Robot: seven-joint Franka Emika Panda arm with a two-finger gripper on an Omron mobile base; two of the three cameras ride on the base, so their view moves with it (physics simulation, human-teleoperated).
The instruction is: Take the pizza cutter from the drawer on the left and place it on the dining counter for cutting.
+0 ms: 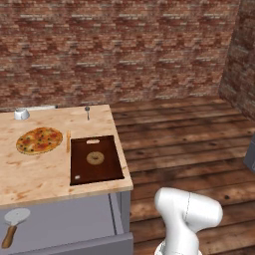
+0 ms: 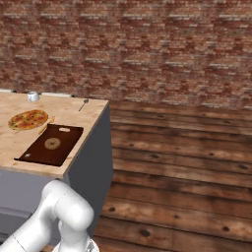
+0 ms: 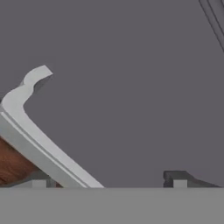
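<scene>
The drawer (image 1: pixel 69 226) under the dining counter (image 1: pixel 45 172) stands pulled out. Inside it, at the left, lies the pizza cutter (image 1: pixel 15 223), its grey wheel above a brown wooden handle. In the hand view my gripper (image 3: pixel 107 183) is open, close up against the grey drawer front (image 3: pixel 131 87). The silver bar handle (image 3: pixel 30 124) runs slantwise between the two fingertips, nearer the left one and free of both. My white arm (image 1: pixel 187 214) bends down at the lower right, below the counter's corner. The counter (image 2: pixel 15 145) also appears in the right base view.
On the counter lie a pizza (image 1: pixel 39 140), a dark brown cutting board (image 1: pixel 94 159), a thin orange stick (image 1: pixel 68 141), a small metal spoon (image 1: pixel 87 112) and a small bowl (image 1: pixel 21 114). Wooden floor (image 1: pixel 184 144) spreads to the right, up to a brick wall (image 1: pixel 124 50).
</scene>
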